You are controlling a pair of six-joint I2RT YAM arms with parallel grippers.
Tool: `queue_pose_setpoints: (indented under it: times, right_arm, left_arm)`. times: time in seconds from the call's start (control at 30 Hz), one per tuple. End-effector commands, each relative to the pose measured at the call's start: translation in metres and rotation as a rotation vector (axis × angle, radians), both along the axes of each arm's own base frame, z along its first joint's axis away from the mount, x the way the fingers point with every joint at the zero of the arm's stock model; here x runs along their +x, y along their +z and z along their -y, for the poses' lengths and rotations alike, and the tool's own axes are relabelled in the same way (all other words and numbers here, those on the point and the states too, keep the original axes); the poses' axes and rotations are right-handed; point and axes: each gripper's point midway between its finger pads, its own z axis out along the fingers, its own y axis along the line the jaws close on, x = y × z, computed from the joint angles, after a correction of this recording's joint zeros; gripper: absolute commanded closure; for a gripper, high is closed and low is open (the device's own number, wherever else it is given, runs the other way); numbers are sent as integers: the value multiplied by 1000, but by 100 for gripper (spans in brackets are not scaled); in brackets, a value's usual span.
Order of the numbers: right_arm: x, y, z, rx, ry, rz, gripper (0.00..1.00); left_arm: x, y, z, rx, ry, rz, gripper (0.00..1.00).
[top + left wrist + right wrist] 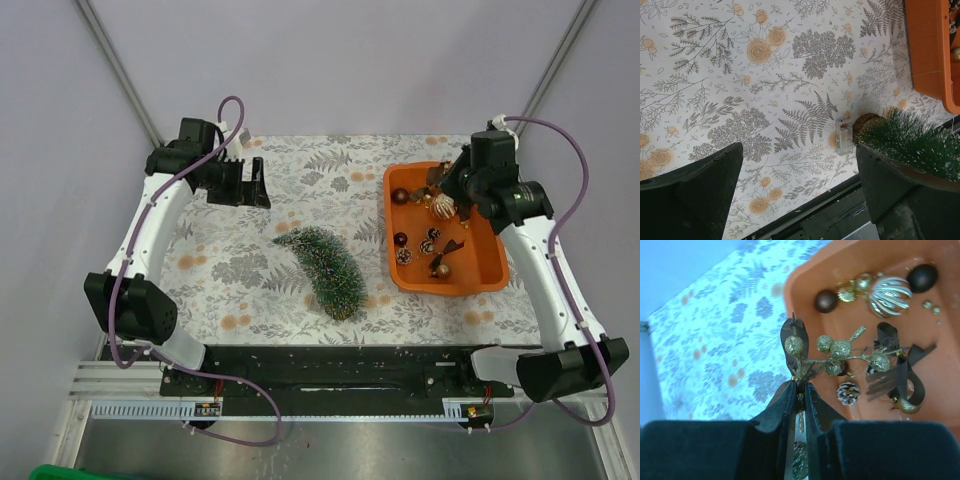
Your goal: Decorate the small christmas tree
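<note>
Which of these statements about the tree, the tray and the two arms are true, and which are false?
1. The small christmas tree stands upright. False: it lies on its side on the floral tablecloth.
2. The right arm holds a gold glitter berry sprig in its jaws. True.
3. The left arm grips the tree. False: its jaws are open and empty, away from the tree.
4. The orange tray holds a brown bauble and a pinecone. True.
</note>
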Motion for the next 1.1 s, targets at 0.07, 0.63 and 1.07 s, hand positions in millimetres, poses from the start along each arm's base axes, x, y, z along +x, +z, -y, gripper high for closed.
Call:
queue_pose_setpoints:
  times: [0.07,0.63,1.07]
  right_arm:
    - [-44,99,-38,53,236,201,90]
    - [-94,216,-128,45,696,533,87]
    - [-166,200,-192,15,1036,474,82]
  left_arm:
    - [-16,30,-4,23,-65,119,1]
    - [-63,223,-2,-22,-205,692,1]
    - [-90,149,13,-97,-313,554,1]
